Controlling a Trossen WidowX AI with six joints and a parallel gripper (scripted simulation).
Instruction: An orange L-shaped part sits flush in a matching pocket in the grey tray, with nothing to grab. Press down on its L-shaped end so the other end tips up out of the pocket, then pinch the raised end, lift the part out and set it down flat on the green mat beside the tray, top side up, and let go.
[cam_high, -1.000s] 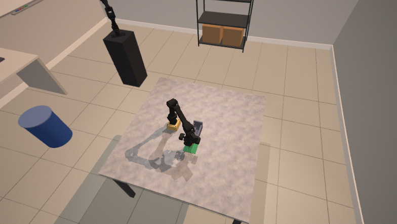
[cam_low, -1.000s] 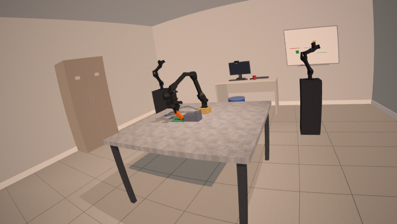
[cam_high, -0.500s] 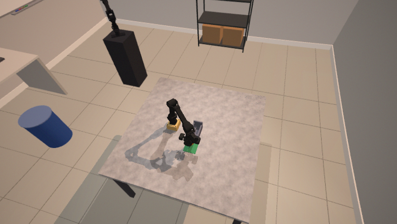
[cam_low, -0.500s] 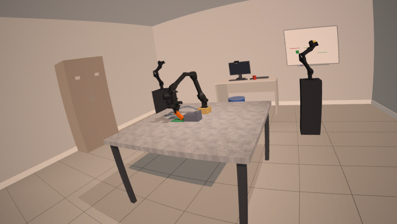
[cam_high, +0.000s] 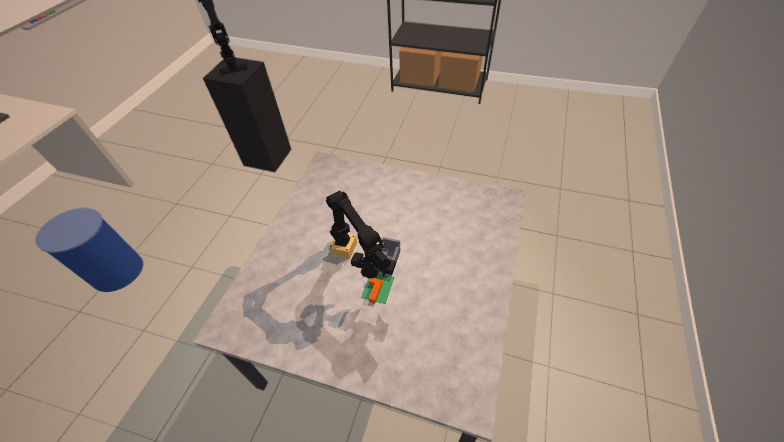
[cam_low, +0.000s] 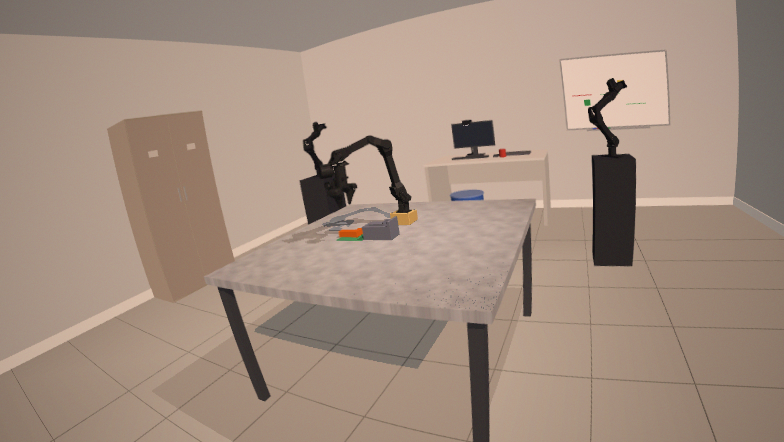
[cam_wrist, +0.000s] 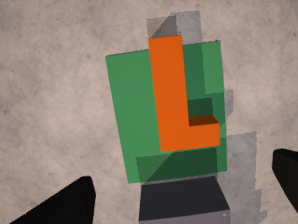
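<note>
On the flat green mat (cam_wrist: 166, 112) lies the orange L-shaped part (cam_wrist: 176, 96), beside the grey tray (cam_wrist: 182, 223); the black gripper (cam_wrist: 180, 223) hangs above, fingers wide and empty, and should retreat straight upward.

Even soft light; crisp layered shadows, straight edges.

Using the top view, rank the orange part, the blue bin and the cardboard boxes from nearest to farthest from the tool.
1. Orange part: on the green mat, just below the open tool.
2. Blue bin: on the floor, far left.
3. Cardboard boxes: on the shelf by the back wall.
</note>
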